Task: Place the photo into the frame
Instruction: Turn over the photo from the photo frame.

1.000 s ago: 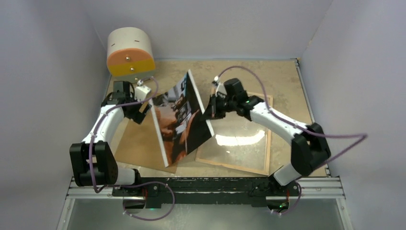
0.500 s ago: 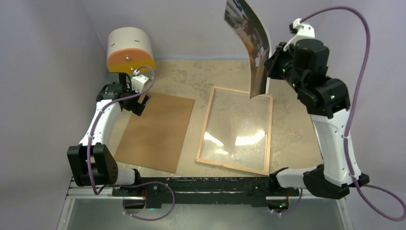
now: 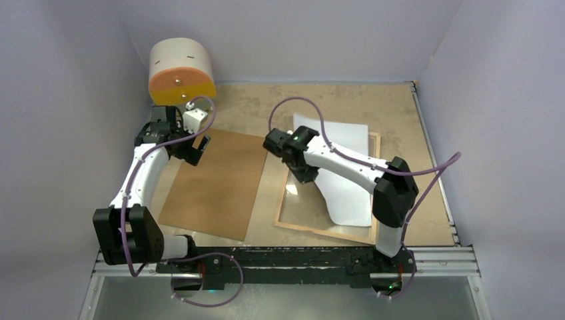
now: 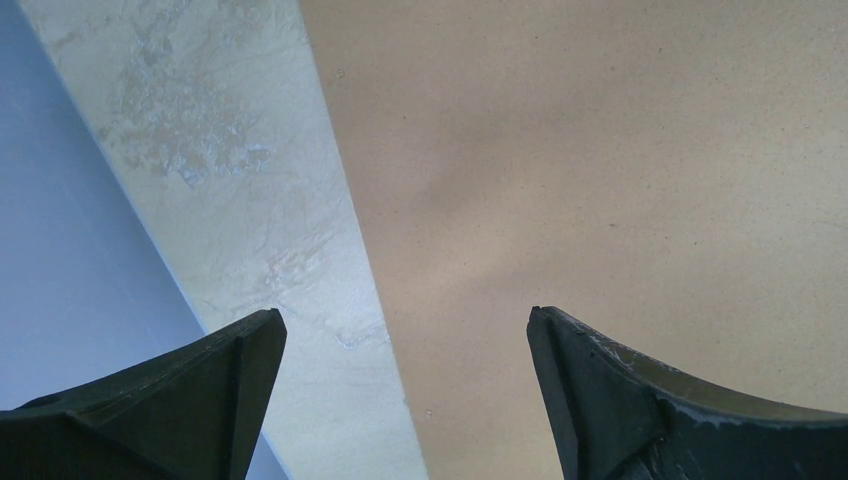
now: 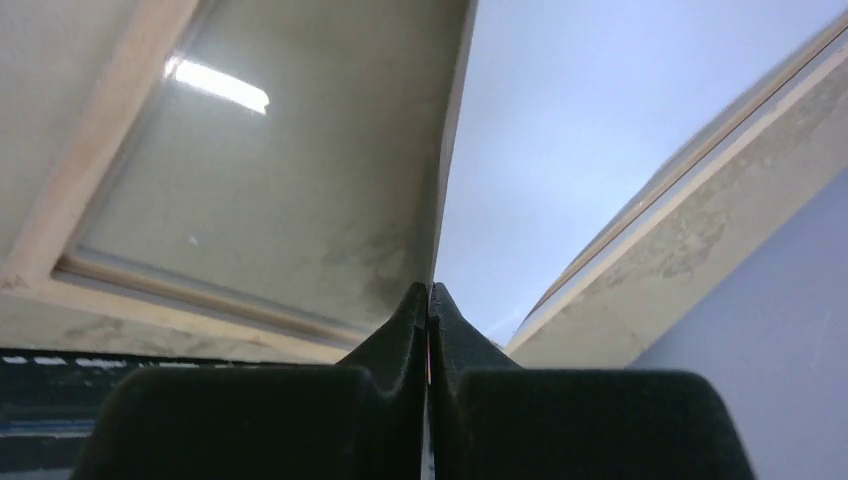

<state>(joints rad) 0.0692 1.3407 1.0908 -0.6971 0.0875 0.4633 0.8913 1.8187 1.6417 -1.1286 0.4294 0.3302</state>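
Note:
The photo (image 3: 346,190) lies white back up over the right part of the frame (image 3: 285,200), its left edge lifted. The frame lies flat on the table, wooden rim up, clear pane showing at the left. My right gripper (image 3: 303,170) is shut on the photo's left edge, low over the pane. In the right wrist view its jaws (image 5: 429,300) pinch the thin photo (image 5: 570,140) edge-on, with the frame's pane (image 5: 290,170) to the left. My left gripper (image 3: 193,148) is open and empty above the far left edge of the brown board; it also shows in the left wrist view (image 4: 405,340).
The brown backing board (image 3: 216,183) lies flat left of the frame; it also fills the left wrist view (image 4: 600,150). A cream and orange cylinder (image 3: 181,72) stands at the back left. Walls close in on the left, back and right.
My right arm came down from high at the back right and laid the photo, white side up, over the frame. The left arm barely moved.

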